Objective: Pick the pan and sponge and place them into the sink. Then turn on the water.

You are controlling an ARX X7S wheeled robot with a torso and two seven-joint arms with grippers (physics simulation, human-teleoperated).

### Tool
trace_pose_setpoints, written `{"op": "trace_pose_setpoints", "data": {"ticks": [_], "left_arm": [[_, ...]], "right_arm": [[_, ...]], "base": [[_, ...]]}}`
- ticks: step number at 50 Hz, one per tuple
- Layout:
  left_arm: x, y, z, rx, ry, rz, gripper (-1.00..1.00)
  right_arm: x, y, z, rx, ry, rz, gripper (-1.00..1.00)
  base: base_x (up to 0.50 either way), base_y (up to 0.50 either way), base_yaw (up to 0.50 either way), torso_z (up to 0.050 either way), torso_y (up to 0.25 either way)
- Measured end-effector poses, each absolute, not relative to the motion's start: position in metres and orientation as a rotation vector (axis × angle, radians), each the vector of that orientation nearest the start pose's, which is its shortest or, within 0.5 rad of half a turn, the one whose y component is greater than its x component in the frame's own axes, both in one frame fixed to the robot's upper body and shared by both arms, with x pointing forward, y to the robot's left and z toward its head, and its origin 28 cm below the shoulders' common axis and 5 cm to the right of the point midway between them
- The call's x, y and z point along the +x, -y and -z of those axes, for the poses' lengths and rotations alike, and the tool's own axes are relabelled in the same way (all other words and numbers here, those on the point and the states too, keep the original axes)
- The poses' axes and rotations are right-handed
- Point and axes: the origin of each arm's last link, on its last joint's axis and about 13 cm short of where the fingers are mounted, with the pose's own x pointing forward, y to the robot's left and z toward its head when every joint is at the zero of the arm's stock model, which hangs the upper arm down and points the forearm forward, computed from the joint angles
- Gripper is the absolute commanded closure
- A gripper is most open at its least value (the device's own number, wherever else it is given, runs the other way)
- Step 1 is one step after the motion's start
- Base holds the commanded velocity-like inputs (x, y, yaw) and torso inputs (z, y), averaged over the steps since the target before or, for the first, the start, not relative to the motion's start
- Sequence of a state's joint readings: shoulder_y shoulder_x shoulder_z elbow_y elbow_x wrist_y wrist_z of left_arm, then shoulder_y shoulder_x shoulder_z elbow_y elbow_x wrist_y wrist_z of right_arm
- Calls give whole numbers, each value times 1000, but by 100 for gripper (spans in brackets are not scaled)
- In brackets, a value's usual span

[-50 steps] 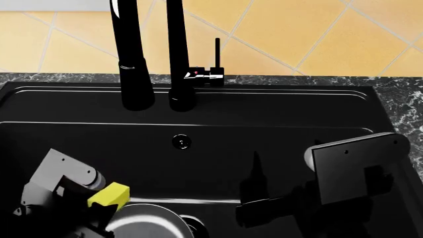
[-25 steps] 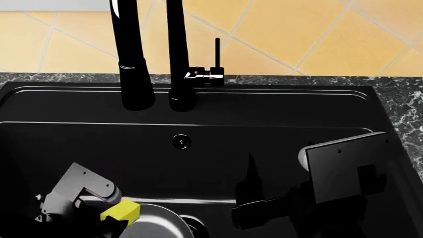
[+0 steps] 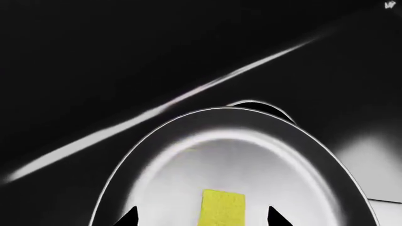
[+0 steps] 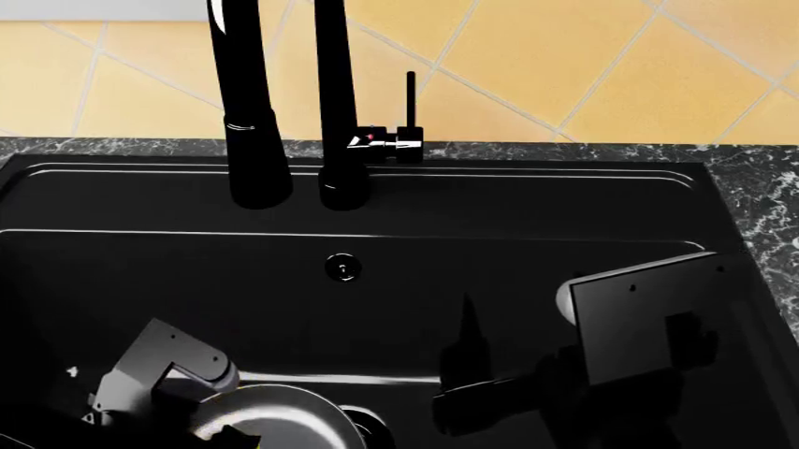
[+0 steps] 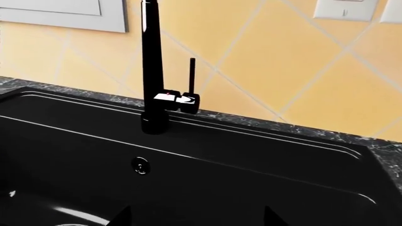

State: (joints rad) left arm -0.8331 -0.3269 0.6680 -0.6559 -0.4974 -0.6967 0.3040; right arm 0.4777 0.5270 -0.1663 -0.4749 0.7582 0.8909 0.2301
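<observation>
The pan (image 4: 268, 416) lies in the bottom of the black sink (image 4: 525, 210), next to the drain (image 4: 370, 427). In the left wrist view the pan (image 3: 251, 155) fills the lower part, and the yellow sponge (image 3: 221, 207) shows over its glossy inside, between my left fingertips and touching neither. My left gripper (image 3: 202, 217) is open, low over the pan's left rim (image 4: 200, 419). My right gripper (image 4: 465, 374) is open and empty inside the sink at the right. The faucet (image 4: 331, 112) with its thin lever (image 4: 410, 98) stands behind the basin; no stream shows.
The overflow hole (image 4: 342, 267) sits on the sink's back wall. Speckled dark countertop (image 4: 762, 178) borders the sink, with yellow tiled wall (image 4: 600, 65) behind. The faucet's spout head (image 4: 256, 159) hangs over the basin's back left. The right wrist view shows faucet (image 5: 150, 70) and lever (image 5: 191, 75).
My left arm has come down and to the right with the sponge to the pan; the sponge now sits free between open jaws. My right arm has drifted slightly left and lower.
</observation>
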Motion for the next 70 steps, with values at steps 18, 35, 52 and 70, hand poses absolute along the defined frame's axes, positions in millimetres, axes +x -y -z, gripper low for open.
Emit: {"op": "trace_pose_setpoints", "data": {"ticks": [18, 35, 52, 70], "left_arm": [[333, -251, -83, 185, -633, 452, -100], [316, -259, -115, 135, -457, 358, -100], [301, -266, -127, 100, -332, 230, -100], [293, -271, -141, 81, -210, 41, -100]], "right_arm": [[261, 132, -169, -62, -94, -272, -100], [286, 122, -176, -30, -67, -274, -100], [320, 109, -172, -19, -73, -285, -100], [361, 97, -172, -10, -45, -271, -100]], "base": [[0, 0, 0, 0, 0], [0, 0, 0, 0, 0], [0, 0, 0, 0, 0], [0, 0, 0, 0, 0]]}}
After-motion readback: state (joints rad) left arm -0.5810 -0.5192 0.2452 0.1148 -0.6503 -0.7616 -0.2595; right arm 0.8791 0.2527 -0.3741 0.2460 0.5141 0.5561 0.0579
